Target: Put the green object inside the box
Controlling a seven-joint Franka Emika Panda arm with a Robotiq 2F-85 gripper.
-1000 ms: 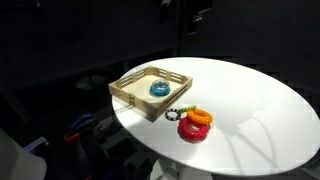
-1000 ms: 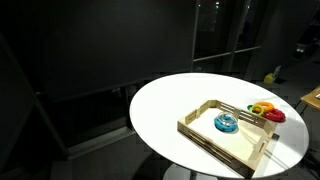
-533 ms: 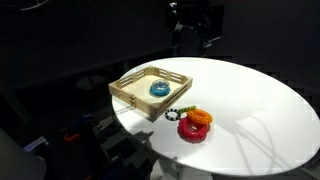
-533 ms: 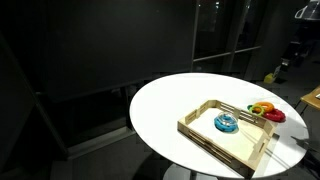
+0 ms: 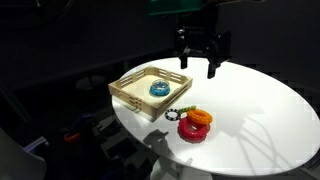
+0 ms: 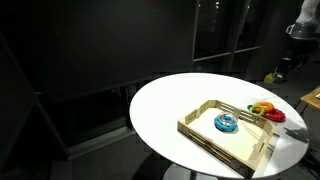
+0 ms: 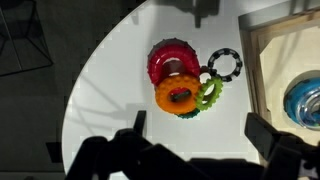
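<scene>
Four toys sit clumped on the white table (image 5: pixel 262 105), just outside the box (image 5: pixel 128 100): red ring (image 7: pixel 168 60), orange ring (image 7: pixel 180 97) overlapping it, beaded ring (image 7: pixel 224 64) and the green object (image 7: pixel 209 94). — kim

Where exactly is the green one? — ravi

It's touching the orange ring on the side facing the box, just beside the beaded ring. It's not in the box yet. Only the blue ring (image 7: pixel 304 101) lies in there. — kim

Gripper? — ravi

The gripper (image 5: pixel 197 66) hangs high above the table with its fingers spread apart and nothing between them. We reckon it's up there so the wrist view takes in the whole clump before we commit. — kim

Risk? — ravi

Green is pressed against orange with no visible gap, so closing across that seam likely drags both. We'd straddle green along its free sides instead. The box is near and its walls are low, so the carry looks short with only a modest lift. — kim
</scene>
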